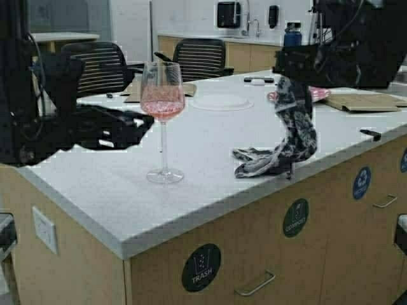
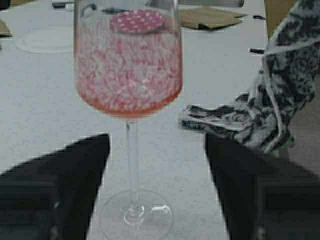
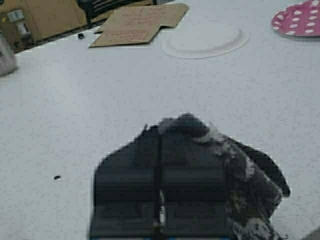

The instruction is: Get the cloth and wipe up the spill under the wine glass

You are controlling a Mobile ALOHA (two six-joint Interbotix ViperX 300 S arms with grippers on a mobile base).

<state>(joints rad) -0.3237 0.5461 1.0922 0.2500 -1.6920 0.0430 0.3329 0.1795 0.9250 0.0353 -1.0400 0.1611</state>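
Observation:
The wine glass (image 1: 163,101) with pink liquid stands upright on the white counter (image 1: 210,143), near its front edge. My left gripper (image 1: 145,127) is open and level with the stem, just to its left. In the left wrist view its fingers (image 2: 60,190) stand on either side of the stem (image 2: 132,160) without touching it. My right gripper (image 1: 287,77) is shut on the top of the dark floral cloth (image 1: 297,130). The cloth hangs down and its lower end trails on the counter to the right of the glass. It also shows in the left wrist view (image 2: 270,95) and the right wrist view (image 3: 250,185). I cannot make out a spill.
A white paper plate (image 1: 221,101), a pink dotted plate (image 1: 318,94), tan cardboard sheets (image 1: 362,101) and a black marker (image 1: 259,79) lie farther back. A pen (image 1: 370,133) lies at the right edge. Office chairs (image 1: 200,57) stand behind the counter.

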